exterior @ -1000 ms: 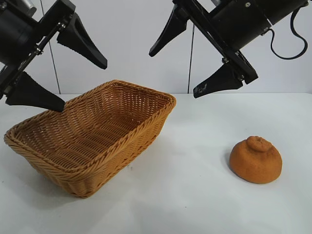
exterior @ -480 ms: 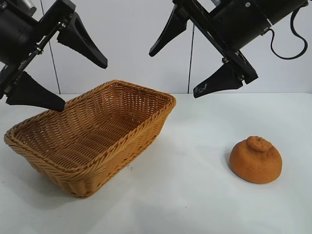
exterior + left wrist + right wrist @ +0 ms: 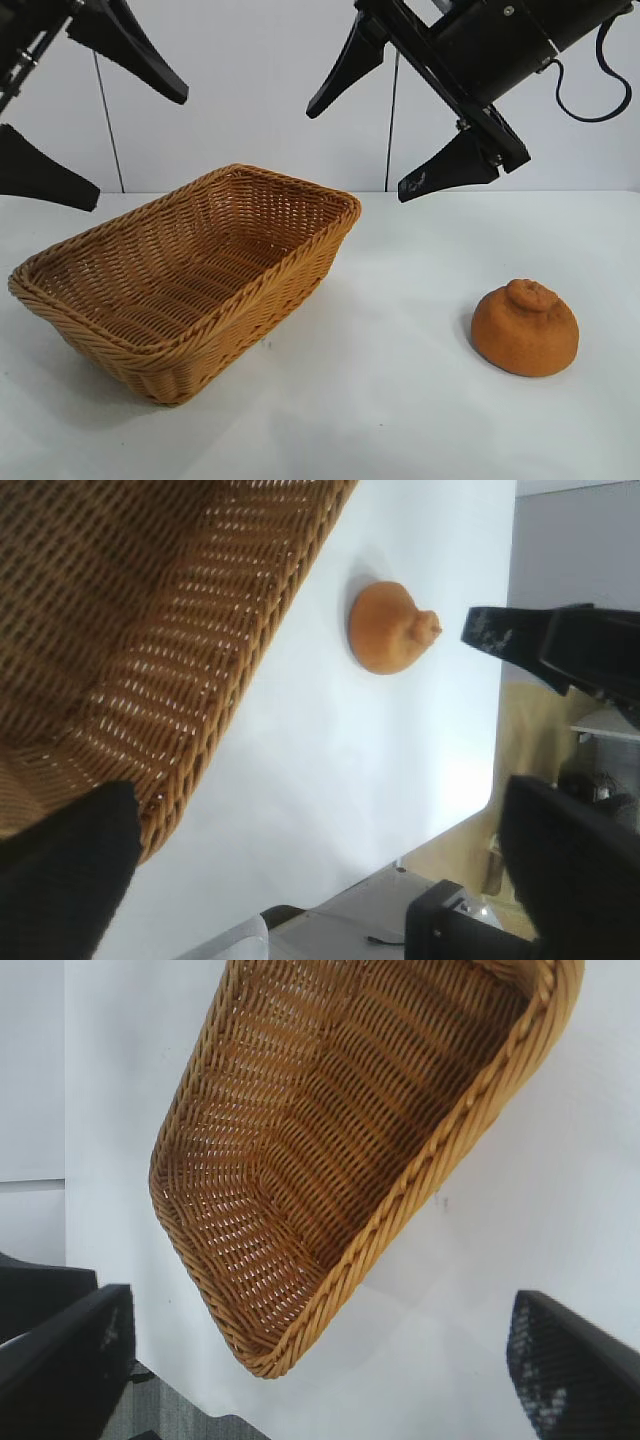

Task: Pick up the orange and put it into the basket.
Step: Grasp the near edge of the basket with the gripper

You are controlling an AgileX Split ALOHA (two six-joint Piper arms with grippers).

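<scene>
the table [image 3: 400,420] is carrying the basket [image 3: 190,275] toward the exterior view's left; the basket is sitting empty. the right gripper [image 3: 375,125] is hanging in the air beyond the basket's far corner, jaws spread wide, holding nothing. the left gripper [image 3: 95,120] is hovering above the basket's left end, jaws likewise wide, gripping nothing. the orange [image 3: 525,328] is lying on the table, well apart from the basket, to its right.

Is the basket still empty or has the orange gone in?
Empty. The basket shows only bare weave; the orange sits on the table beside it.
</scene>
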